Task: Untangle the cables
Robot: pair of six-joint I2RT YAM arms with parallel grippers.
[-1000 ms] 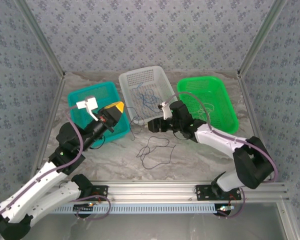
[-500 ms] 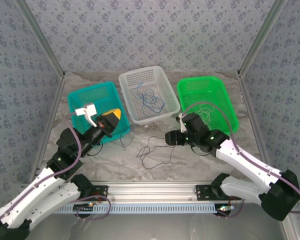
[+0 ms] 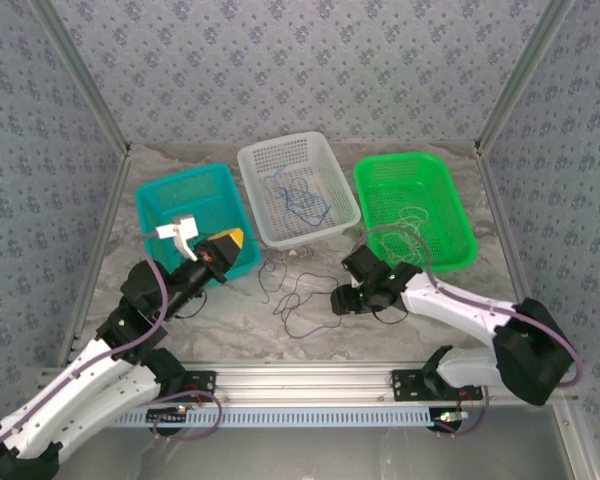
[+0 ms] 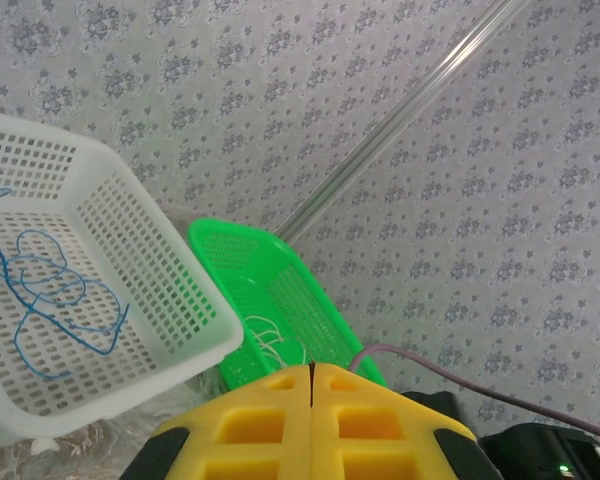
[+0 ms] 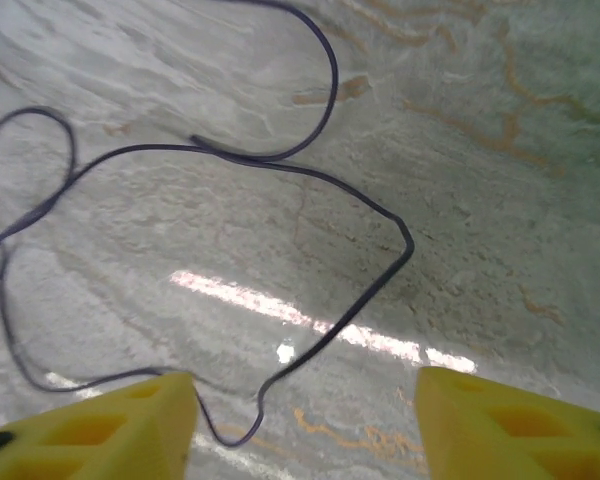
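From above, a marble table (image 3: pixel 450 300) sits between patterned walls (image 3: pixel 280 70), and the black cable (image 3: pixel 302 297) sprawls mid-surface beside the right gripper (image 3: pixel 342 300). On the left wrist, the left gripper (image 4: pixel 311 390) is pressed closed, with the blue cable (image 4: pixel 50 285) in the white basket (image 4: pixel 160 290). On the right wrist, the fingers (image 5: pixel 100 425) are spread, with the black cable on the bare surface between them.

Three baskets (image 3: pixel 195 195), two arms (image 3: pixel 450 300), and cables (image 5: pixel 408 243) in three colours: blue, white, black.
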